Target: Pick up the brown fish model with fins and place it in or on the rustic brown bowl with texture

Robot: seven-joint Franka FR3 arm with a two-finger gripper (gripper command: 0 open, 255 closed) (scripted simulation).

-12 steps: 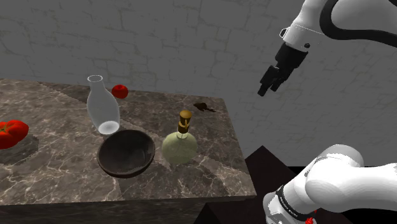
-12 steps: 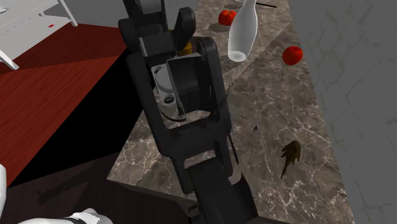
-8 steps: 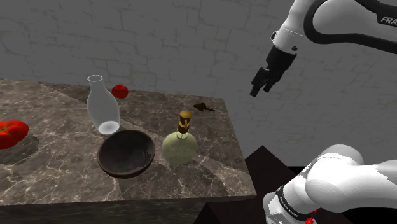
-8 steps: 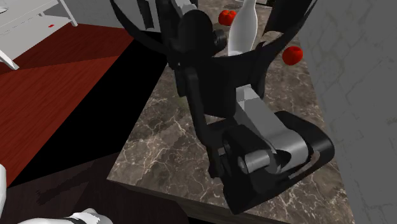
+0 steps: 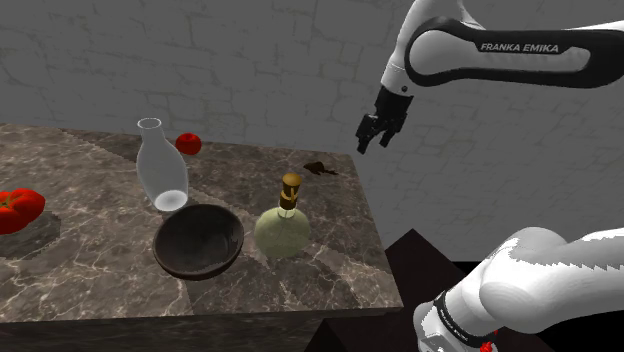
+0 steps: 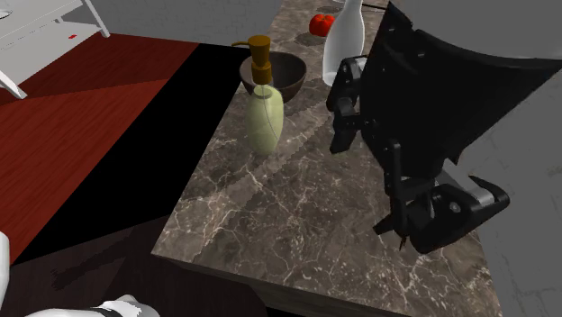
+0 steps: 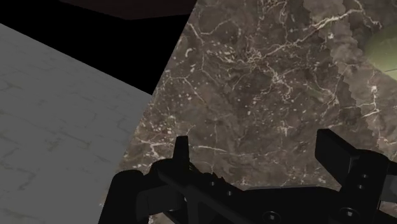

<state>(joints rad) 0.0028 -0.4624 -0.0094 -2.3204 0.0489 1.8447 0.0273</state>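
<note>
Step in hand: approach. The fish is not yet grasped, and nothing lies in the bowl.
Tool: the all-black two-finger tool (image 5: 372,145) hangs in the air, tilted down toward the table. In the wrist view its fingers (image 7: 337,153) stand spread apart with only marble between them.
Fish: the small dark-brown fish model with fins (image 5: 320,168) lies flat on the table near the far corner on the shoulder view's right. It is below the tool and toward that view's left, apart from it.
Bowl: the rough dark-brown round bowl (image 5: 198,240) sits upright near the table's front edge, well apart from the fish.
Between them: a round pale-green bottle with a brown pump top (image 5: 283,225) stands just beside the bowl, on the fish's side.
Next move, as I judge it: descend over the fish with the fingers either side of its body, then close. The carry to the bowl should pass over or around the green bottle.
Surface: a dark-brown veined marble table (image 5: 320,270). It also carries a clear glass bottle (image 5: 160,170) and a small red tomato (image 5: 188,143).
Room: a grey stone-patterned wall (image 5: 250,60) and a red wooden floor (image 6: 81,117), with a black area (image 6: 194,108) beside the table.
</note>
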